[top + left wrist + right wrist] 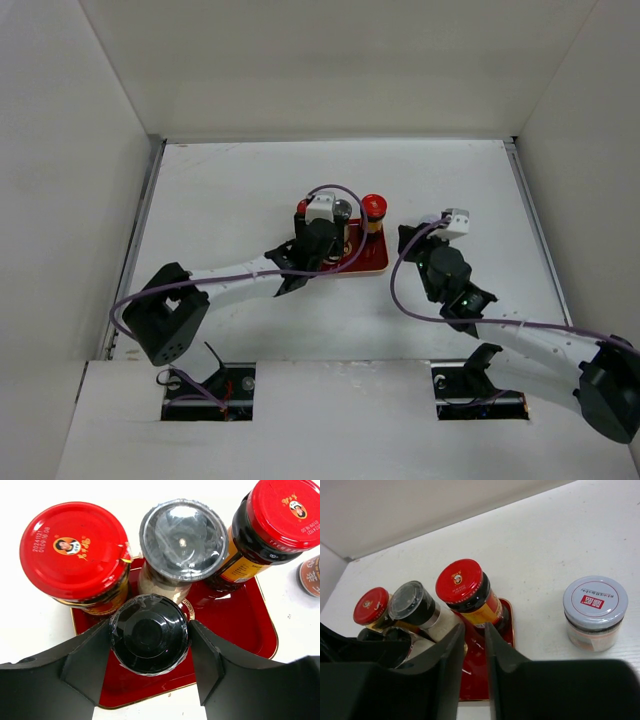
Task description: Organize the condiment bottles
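Black-capped bottle [149, 634] seemingly between left gripper [150, 655] fingers

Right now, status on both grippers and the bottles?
Left gripper around black-capped bottle on red tray. Right gripper nearly closed, empty. Pale-capped jar off the tray. Nothing blocking it.

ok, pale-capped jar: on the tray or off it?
Off. In the right wrist view the pale-capped jar stands upright on the bare table, apart from the red tray, which holds the other bottles.
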Motion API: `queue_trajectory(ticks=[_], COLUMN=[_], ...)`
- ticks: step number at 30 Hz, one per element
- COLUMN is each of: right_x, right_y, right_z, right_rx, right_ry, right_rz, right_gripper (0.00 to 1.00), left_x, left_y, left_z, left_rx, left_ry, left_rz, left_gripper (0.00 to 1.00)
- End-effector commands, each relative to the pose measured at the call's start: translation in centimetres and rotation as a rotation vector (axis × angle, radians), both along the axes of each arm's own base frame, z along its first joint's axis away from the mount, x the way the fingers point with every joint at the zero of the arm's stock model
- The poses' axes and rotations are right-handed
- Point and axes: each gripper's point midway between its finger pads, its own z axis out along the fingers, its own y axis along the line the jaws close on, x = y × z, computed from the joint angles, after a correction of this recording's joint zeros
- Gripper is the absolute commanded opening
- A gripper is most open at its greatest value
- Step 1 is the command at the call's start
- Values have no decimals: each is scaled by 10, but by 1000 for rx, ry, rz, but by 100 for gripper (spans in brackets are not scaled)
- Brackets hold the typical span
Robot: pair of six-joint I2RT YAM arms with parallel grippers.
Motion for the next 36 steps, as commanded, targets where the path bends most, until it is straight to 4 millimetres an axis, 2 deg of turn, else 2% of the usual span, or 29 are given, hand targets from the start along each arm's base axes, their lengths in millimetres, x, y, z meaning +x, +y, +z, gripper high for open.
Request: queue_trajectory(ticks=[1, 3, 5, 9, 10, 11, 15, 16, 19, 25, 29, 30, 31, 32, 33, 34, 36], right_x=[1, 1, 1, 3, 3, 4, 9, 11, 16, 21, 31, 35, 38, 43, 46, 49, 58], right_y=[4, 4, 2, -1, -2, -4, -18, -20, -25, -39, -57, -62, -66, -71, -76, -81, -89], right_z=[6, 6, 9, 15, 15, 16, 25, 27, 28, 20, 19, 20, 20, 19, 18, 16, 9], right_rx=[34, 34, 46, 52, 49, 49, 45, 38, -3, -14, -33, -39, -43, -53, -67, -79, -123], right_ry=[-15, -13, -21, -29, -28, -29, -41, -41, -30, -13, -5, -2, 0, 7, 17, 32, 73], right_rz=[25, 22, 17, 5, 1, -11, -97, -116, -150, -213, -285, -303, -318, -336, -355, -376, -418], right_gripper=[24, 12, 12, 17, 20, 28, 67, 73, 78, 82, 81, 77, 71, 60, 43, 32, 31], left_x=[14, 12, 9, 2, 0, -1, -3, -3, -5, -8, -11, -11, -11, -12, -13, -14, -17], left_y=[-12, -9, -5, 4, 6, 7, 6, 4, 3, -3, -5, -4, -2, 2, 5, 10, 21], left_z=[42, 45, 50, 61, 61, 62, 63, 62, 55, 40, 50, 56, 62, 69, 75, 82, 95], left_rx=[-106, -110, -116, -113, -102, -93, -69, -66, -63, -42, -65, -76, -91, -106, -119, -137, -174], left_ry=[-92, -98, -106, -120, -118, -116, -119, -116, -104, -77, -103, -116, -131, -147, -163, -181, -223], left_rz=[11, 12, 8, -1, -4, -7, -28, -40, -54, -78, -81, -76, -73, -67, -63, -56, -38], left_gripper=[43, 48, 51, 50, 49, 49, 55, 59, 62, 66, 75, 79, 82, 84, 85, 87, 89])
